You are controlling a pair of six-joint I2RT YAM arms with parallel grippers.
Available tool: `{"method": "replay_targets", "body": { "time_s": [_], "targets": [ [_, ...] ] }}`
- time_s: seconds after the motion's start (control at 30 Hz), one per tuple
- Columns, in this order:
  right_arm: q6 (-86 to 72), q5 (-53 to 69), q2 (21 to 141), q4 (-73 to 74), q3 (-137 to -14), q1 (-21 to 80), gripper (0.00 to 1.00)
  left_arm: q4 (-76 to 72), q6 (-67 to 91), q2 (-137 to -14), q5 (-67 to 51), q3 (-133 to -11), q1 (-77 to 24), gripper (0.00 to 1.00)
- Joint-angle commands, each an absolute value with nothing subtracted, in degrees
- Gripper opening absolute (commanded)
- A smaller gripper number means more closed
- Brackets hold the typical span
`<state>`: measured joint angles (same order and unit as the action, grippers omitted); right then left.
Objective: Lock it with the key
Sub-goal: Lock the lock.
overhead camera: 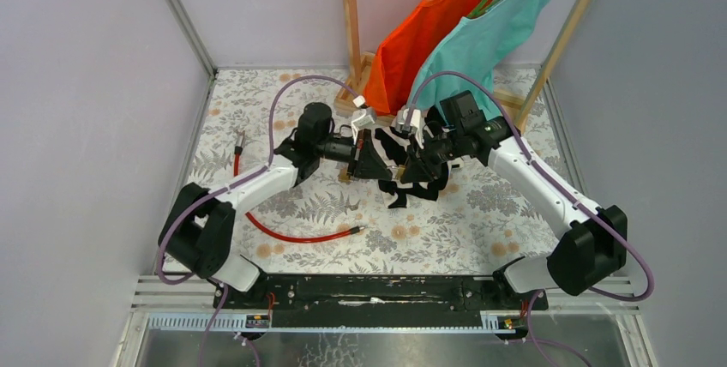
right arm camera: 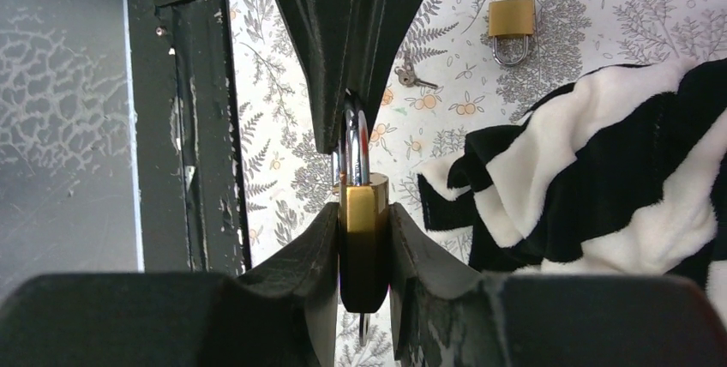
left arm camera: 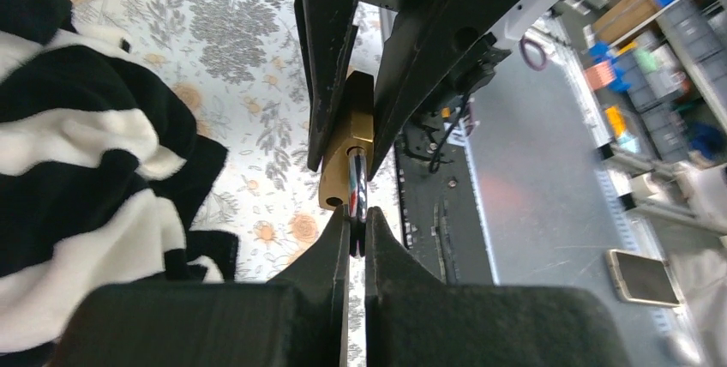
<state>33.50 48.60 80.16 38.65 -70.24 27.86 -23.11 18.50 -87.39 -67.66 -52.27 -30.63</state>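
My right claw [right arm camera: 364, 213] clenches the padlock [right arm camera: 363, 255] body in mid-air, and my left claw [left arm camera: 357, 221] its shackle. The key [right arm camera: 411, 79] lies on the desk [right arm camera: 283, 127], well apart. Tiny, thin, stiff, probably slippery: I'd pinch its head.

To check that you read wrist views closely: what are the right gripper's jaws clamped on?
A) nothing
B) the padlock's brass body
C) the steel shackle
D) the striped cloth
B: the right wrist view shows the right gripper squeezing the padlock by its brass body; the left gripper pinches the shackle.
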Motion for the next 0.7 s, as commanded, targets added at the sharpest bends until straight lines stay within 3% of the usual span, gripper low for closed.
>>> {"method": "replay_targets", "body": {
  "time_s": [0.0,0.37,0.67],
  "targets": [
    [40.5,51.8,81.3,32.0,-76.6,28.1,0.00,-2.8,-2.1,-84.1,-67.4,-59.1,-35.4,0.00],
    [45.1,53.0,82.4,38.4,-78.8,25.1,0.00,11.2,-11.1,-85.6,-71.1,-65.3,-30.2,0.07],
    [46.7,59.2,86.2,44.5,-82.5,25.0,0.00,12.8,-14.3,-83.4,-66.8,-65.2,-29.8,0.02]
  ]
}}
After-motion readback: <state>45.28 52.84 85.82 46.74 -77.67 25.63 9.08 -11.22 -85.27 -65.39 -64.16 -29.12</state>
